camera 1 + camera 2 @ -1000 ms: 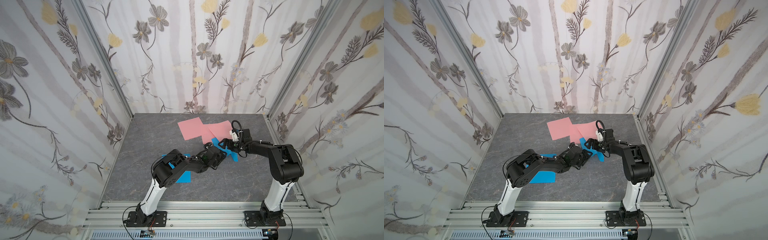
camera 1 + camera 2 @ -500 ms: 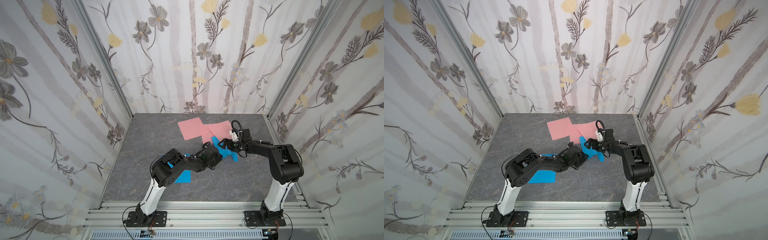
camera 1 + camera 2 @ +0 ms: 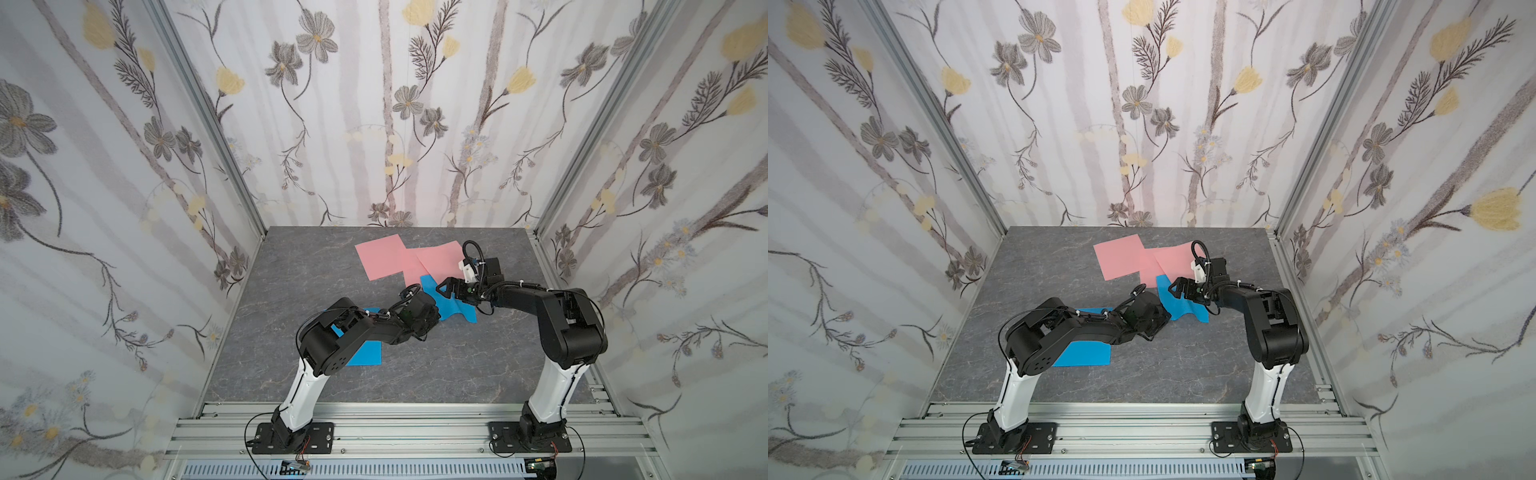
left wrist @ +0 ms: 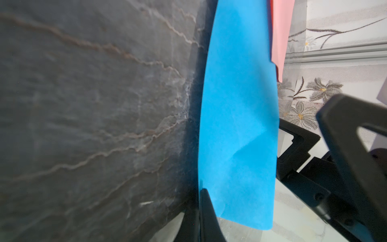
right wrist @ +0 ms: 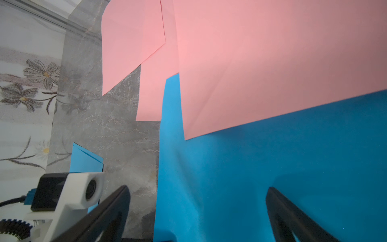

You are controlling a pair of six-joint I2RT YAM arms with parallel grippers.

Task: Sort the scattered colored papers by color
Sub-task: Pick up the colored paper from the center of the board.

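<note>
A bright blue paper (image 3: 455, 305) (image 3: 1183, 305) lies bowed mid-table, its far edge tucked under salmon pink papers (image 3: 382, 257) (image 3: 1121, 259) that overlap at the back. My left gripper (image 3: 434, 318) (image 4: 201, 209) is shut on this blue sheet's (image 4: 236, 104) near-left edge, which stands lifted off the table. My right gripper (image 3: 442, 289) (image 5: 199, 209) hovers open just over the same sheet (image 5: 272, 167), with nothing between its fingers (image 5: 109, 209). A second blue paper (image 3: 365, 353) (image 3: 1084, 353) lies flat, half hidden under my left arm.
The grey marble table (image 3: 436, 374) is boxed in by flowered walls on three sides, with an aluminium rail (image 3: 395, 424) along the front. My two wrists are close together above the middle. The left wrist camera (image 5: 83, 188) shows beside my right fingers.
My left jaws have closed onto the blue paper's edge, and that wrist has drawn back slightly toward the front left. The right arm has stayed put and open.
</note>
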